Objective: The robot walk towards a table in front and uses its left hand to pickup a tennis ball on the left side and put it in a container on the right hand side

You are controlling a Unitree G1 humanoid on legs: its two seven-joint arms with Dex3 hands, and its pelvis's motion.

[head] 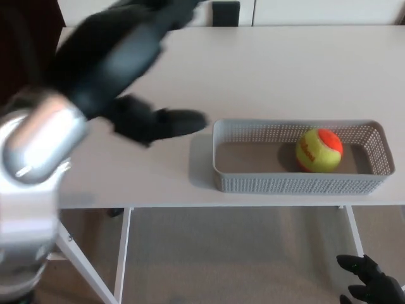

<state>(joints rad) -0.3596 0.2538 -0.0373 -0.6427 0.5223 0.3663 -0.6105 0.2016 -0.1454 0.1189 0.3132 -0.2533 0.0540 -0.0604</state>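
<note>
The tennis ball [318, 151], yellow with an orange patch, lies inside the grey perforated basket [297, 182] on the right part of the white table [285, 69]. My left hand [136, 95] is a blurred dark shape above the table, left of the basket and clear of it. It holds nothing and its fingers are spread, one finger [180, 121] stretching toward the basket's left end. Only the fingertips of my right hand [370, 285] show, low at the bottom right, below the table edge, with the fingers apart.
A dark object [228, 12] stands at the table's far edge. White table legs [123, 253] and beige floor show below the front edge. My silver left forearm [35, 164] fills the left side of the picture.
</note>
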